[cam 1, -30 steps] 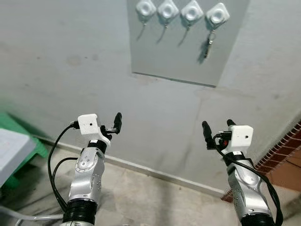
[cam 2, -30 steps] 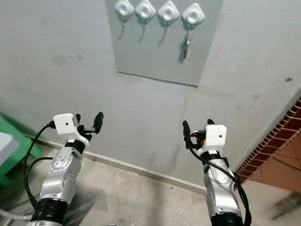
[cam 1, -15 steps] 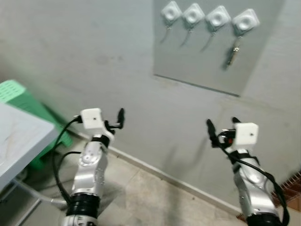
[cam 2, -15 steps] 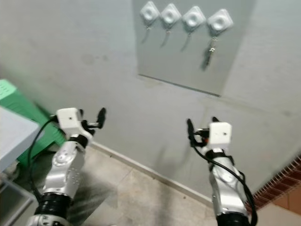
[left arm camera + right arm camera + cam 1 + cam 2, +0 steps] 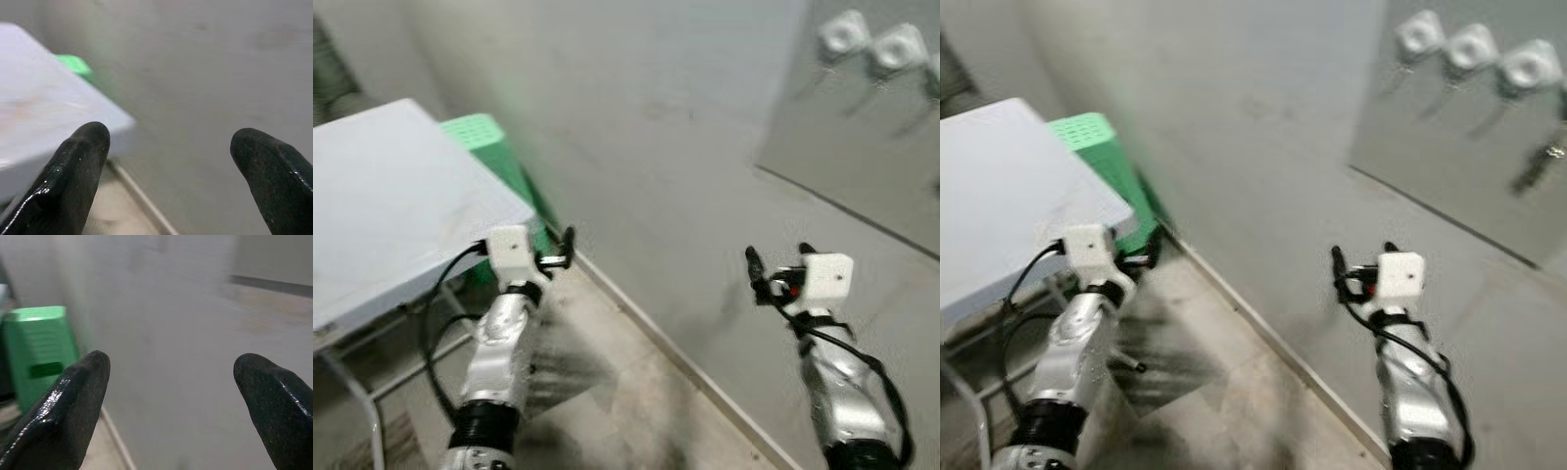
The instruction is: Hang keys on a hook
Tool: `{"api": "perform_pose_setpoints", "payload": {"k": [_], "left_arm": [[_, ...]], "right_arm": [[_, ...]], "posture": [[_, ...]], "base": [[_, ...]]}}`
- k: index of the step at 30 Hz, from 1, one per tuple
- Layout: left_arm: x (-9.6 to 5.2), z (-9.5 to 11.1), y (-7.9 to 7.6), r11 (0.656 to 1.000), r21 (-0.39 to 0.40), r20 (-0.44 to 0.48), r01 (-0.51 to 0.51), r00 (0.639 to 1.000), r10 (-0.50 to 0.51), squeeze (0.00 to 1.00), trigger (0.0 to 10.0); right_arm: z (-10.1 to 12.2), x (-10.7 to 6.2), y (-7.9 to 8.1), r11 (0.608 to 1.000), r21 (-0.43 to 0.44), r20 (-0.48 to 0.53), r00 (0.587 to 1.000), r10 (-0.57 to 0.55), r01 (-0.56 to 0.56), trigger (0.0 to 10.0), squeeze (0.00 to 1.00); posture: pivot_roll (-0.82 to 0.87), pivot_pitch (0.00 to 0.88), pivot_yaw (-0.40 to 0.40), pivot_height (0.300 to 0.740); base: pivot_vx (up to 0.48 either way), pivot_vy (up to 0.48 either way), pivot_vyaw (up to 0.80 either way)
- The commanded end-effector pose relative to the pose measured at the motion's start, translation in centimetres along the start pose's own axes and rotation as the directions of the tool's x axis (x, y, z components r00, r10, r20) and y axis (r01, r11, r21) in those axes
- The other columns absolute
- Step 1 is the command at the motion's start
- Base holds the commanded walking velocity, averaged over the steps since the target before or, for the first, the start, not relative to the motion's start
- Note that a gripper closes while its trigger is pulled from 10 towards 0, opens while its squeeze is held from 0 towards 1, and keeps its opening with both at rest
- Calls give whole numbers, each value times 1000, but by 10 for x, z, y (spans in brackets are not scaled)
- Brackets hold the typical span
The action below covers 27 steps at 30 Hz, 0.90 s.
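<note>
A white table (image 5: 391, 196) stands on the mottled beige floor (image 5: 626, 392) near the grey wall (image 5: 646, 127), with a green plastic stool (image 5: 489, 142) on the floor at the table's far corner.

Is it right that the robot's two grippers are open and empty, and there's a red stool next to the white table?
Not quite. The stool is green, not red, as the right eye view shows. The rest holds: it stands beside the white table, against the wall, and the left gripper and right gripper are both open with nothing between their fingers.
</note>
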<state>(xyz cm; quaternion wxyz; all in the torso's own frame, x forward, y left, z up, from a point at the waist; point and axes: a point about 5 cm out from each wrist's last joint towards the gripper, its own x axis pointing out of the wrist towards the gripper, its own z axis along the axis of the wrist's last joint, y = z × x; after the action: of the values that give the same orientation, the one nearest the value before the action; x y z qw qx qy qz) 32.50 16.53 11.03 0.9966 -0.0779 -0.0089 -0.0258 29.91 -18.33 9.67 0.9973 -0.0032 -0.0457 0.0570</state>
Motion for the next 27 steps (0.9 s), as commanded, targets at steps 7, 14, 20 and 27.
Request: {"api": "perform_pose_setpoints", "payload": {"k": [7,14,20,27], "left_arm": [[2,0,-10,1000,4,1,21,1000,-21,0,10000],[1,0,-11,1000,10,11,28,1000,-28,0,10000],[2,0,-12,999,18,13,27,1000,-27,0,10000],[2,2,-12,999,21,19,28,999,-29,0,10000]], "right_arm": [[2,-2,-10,1000,-21,-8,1000,-15,15,10000,0],[4,0,-12,1000,-25,-2,1000,-12,12,10000,0],[5,0,-12,1000,-27,2,1000,-10,10,10000,0],[7,2,-12,1000,-26,8,1000,-7,7,10000,0]], "posture": [[-42,0,-8,740],[-44,0,-10,740],[-46,0,-11,740],[-44,0,-14,740]], "base": [[0,0,800],[0,0,799],[0,0,799],[0,0,800]]}}
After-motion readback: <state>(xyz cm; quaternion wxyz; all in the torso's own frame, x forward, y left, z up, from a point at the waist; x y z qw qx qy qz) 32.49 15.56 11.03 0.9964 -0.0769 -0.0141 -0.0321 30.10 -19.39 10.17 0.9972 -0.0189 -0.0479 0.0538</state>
